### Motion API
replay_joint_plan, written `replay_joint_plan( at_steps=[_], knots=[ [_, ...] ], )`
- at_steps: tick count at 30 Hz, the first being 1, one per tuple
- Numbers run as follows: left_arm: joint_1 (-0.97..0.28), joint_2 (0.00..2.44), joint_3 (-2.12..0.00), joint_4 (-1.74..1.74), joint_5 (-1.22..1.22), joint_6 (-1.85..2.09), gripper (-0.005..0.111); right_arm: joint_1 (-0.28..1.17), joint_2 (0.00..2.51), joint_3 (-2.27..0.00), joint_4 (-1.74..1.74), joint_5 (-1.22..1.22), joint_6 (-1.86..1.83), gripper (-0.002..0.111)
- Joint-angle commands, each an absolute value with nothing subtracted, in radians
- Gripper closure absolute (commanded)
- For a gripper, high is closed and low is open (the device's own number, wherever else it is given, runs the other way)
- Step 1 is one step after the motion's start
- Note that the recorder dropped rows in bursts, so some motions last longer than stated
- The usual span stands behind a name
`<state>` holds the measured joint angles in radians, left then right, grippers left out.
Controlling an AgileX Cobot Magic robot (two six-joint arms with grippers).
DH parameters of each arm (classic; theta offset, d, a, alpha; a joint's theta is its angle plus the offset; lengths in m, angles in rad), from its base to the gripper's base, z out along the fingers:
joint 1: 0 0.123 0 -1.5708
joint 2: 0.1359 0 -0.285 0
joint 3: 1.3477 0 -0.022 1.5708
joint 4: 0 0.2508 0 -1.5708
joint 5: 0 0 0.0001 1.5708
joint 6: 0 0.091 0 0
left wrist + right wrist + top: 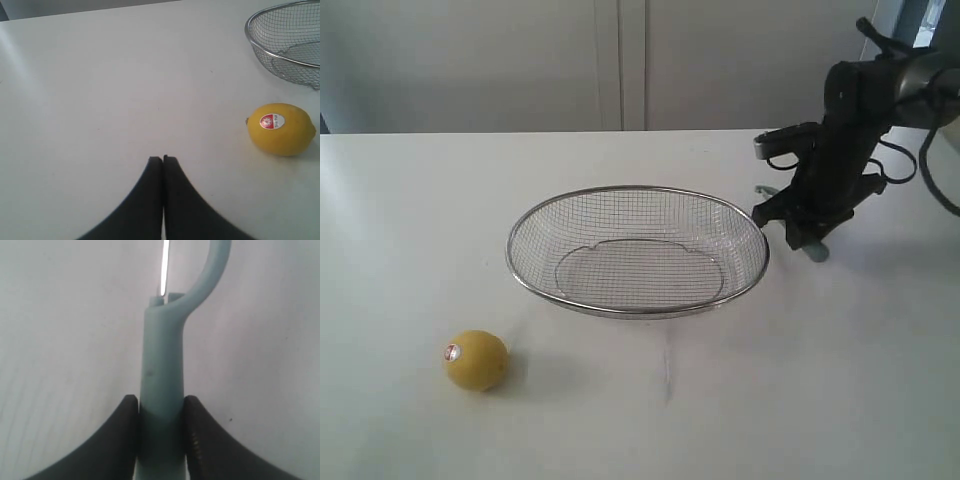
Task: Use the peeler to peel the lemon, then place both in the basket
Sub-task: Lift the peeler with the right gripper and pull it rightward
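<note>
Nearest the viewer in the exterior view, the lemon (476,360) sits alone on the white tabletop (770,400), toward the front left. It is small, round and yellow, and a tiny red-and-white sticker (452,351) faces forward and slightly left. Behind it and to the right, at the middle of the tabletop, stands the basket (638,188), a wide shallow oval of silver wire mesh with a thick metal rim. Nothing lies inside it. The lemon and the basket are apart, not touching.

At the right, just beside the basket's right rim, a black arm reaches down to the tabletop. Its right tool (805,235) holds the peeler (817,250), of which a pale blue-grey end shows below the black fingers and the other end at their upper left. The right wrist view shows this close up: the right tool (161,402) pinches the peeler (161,365) by its straight handle, one black finger pressed against each side. Beyond the grip the handle forks into a curved arm, with a thin bright strip of blade beside it. Whether the peeler rests on the tabletop or is lifted cannot be told.

The left wrist view shows the left tool (163,160) with its two black fingers pressed together, holding nothing, above bare tabletop. The lemon (280,129) lies near it, not touching, sticker (272,120) up, with the basket (295,70) beyond.
</note>
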<state>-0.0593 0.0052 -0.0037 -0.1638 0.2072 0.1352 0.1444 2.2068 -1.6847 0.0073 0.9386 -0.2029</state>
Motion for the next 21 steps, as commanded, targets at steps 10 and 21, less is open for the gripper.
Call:
replay_joint_plan(
  at_steps=[10,21],
  knots=[
    [-0.058,0.000,0.000,-0.167,0.211,0.134,0.107,0.137,2.089,-1.685,0.005,0.979,-0.203,0.108],
    [-0.058,0.000,0.000,-0.167,0.211,0.134,0.107,0.137,2.017,-1.685,0.005,0.990,-0.203,0.108]
  ],
)
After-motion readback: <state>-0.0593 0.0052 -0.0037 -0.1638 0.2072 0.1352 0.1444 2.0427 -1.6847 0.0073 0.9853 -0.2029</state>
